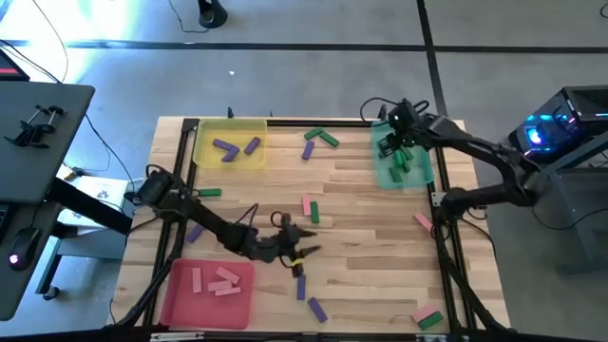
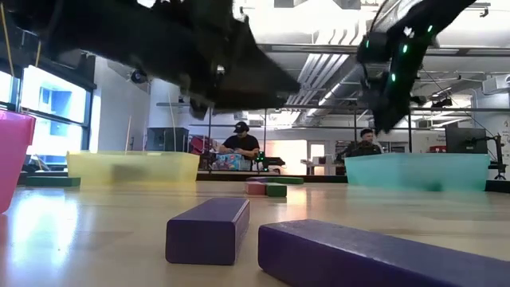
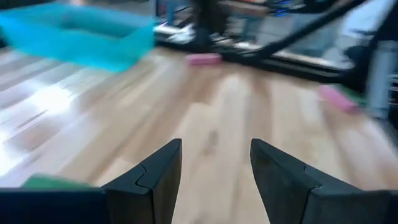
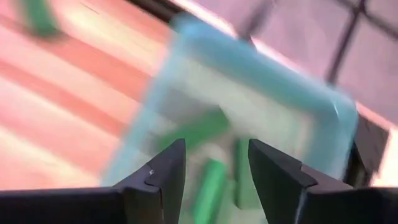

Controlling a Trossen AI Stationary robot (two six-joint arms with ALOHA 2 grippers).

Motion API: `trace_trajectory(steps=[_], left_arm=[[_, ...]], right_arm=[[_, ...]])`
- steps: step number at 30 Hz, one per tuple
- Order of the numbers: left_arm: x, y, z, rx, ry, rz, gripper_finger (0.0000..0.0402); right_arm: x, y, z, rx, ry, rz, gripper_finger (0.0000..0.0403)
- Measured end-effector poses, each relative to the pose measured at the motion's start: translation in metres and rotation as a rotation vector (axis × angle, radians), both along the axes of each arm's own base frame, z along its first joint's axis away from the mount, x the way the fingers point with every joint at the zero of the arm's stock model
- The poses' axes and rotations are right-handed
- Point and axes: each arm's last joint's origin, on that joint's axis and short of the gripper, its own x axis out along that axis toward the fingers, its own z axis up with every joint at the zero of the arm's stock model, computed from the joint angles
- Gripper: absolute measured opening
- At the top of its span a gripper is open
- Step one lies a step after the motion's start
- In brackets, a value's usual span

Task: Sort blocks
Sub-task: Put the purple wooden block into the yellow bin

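Wooden worktop (image 1: 370,247) carrying three trays: teal tray (image 1: 404,163) with green blocks (image 1: 403,160), yellow tray (image 1: 231,142) with purple blocks (image 1: 226,148), red tray (image 1: 207,290) with pink blocks (image 1: 221,280). Right pincer (image 1: 394,123) above teal tray, fingers parted, nothing held. Left pincer (image 1: 302,243) raised above worktop middle, fingers apart, empty. More blocks scattered loose across worktop.
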Motion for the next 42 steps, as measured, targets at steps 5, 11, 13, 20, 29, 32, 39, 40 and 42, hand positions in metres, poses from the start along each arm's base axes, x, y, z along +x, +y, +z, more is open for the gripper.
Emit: trace_trajectory(steps=[5,11,13,20,29,32,39,40,42], left_arm=[[0.005,0.036,0.011,-0.040,0.047,0.115,0.0179],[0.015,0.082,0.044,0.041,0.211,0.213,0.0179],[0.022,0.096,0.058,0.083,0.302,0.248,0.0179],[0.045,0.146,0.099,0.206,0.487,0.346,0.0179],[0.039,0.205,0.094,0.142,0.506,0.482,0.0179],[0.039,0.219,0.091,0.095,0.504,0.491,0.0181],[0.045,0.249,0.058,-0.005,0.548,0.467,0.0220],[0.047,0.253,0.052,-0.021,0.546,0.477,0.0228],[0.046,0.263,0.039,-0.061,0.562,0.516,0.0242]], right_arm=[[0.018,0.049,0.033,-0.126,-0.174,0.198,0.0161],[0.032,0.116,0.047,-0.225,-0.336,0.371,0.0161],[0.036,0.135,0.040,-0.250,-0.369,0.400,0.0161],[0.045,0.191,-0.005,-0.271,-0.504,0.501,0.0161],[0.042,0.242,-0.051,-0.261,-0.688,0.495,0.0161],[0.040,0.254,-0.061,-0.256,-0.711,0.479,0.0161],[0.042,0.273,-0.079,-0.251,-0.751,0.428,0.0161],[0.042,0.275,-0.082,-0.248,-0.750,0.430,0.0161],[0.045,0.279,-0.086,-0.238,-0.767,0.425,0.0161]])
